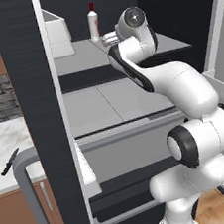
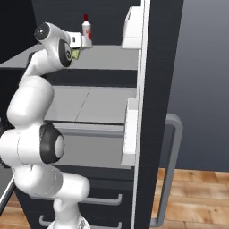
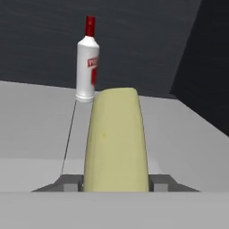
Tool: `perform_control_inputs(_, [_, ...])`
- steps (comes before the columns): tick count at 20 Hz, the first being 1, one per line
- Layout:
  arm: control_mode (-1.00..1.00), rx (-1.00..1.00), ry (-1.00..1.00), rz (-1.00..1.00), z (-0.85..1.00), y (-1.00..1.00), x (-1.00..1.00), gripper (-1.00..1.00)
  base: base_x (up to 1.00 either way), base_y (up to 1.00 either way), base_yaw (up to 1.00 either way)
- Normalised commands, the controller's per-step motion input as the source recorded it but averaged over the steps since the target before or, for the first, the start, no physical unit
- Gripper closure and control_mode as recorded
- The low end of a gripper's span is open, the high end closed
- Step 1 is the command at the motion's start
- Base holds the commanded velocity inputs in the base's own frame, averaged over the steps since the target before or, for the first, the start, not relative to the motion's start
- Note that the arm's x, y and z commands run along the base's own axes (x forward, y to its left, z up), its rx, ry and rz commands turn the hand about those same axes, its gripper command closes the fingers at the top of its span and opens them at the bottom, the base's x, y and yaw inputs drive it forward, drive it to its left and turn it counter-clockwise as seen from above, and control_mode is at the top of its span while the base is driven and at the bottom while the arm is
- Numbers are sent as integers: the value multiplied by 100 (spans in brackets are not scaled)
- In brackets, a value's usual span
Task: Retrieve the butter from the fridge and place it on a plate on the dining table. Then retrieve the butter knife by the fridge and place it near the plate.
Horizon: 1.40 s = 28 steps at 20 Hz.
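Butter (image 3: 115, 141) sits clamped between your gripper (image 3: 115, 182) fingers, above the grey upper shelf (image 3: 36, 129) of the fridge (image 1: 32, 94), near its front edge. White bottle (image 3: 87, 67) stands behind.

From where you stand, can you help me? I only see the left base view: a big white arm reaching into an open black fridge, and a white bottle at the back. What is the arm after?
Observer: In the hand view a pale yellow-olive butter stick sits between the two dark tips of the gripper, one on each side of it.
Operator: Is the bottle in the way?
Observer: No. The bottle with the red cap stands farther back on the same grey shelf, behind the butter.
Operator: Is the other door open too?
Observer: The right base view shows a door swung open, with white bins on its inside and a grey bar handle.
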Motion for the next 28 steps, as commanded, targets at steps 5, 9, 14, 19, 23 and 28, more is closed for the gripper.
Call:
perform_control_inputs(5, [-100, 0, -7, 0, 1, 0, -100, 100, 0, 0, 0])
perform_control_inputs(9, [-100, 2, 0, 0, 12, 0, -100, 100, 0, 0, 0])
perform_control_inputs(14, [-100, 13, 9, 0, 25, -7, -100, 100, 0, 0, 0])
perform_control_inputs(19, [-100, 17, 15, 0, 6, -29, -99, 100, 0, 0, 0])
perform_control_inputs(23, [-100, 1, 15, 0, -28, -2, -69, 100, 0, 0, 0])
perform_control_inputs(28, [-100, -1, 22, 0, -66, 0, -51, 100, 0, 0, 0])
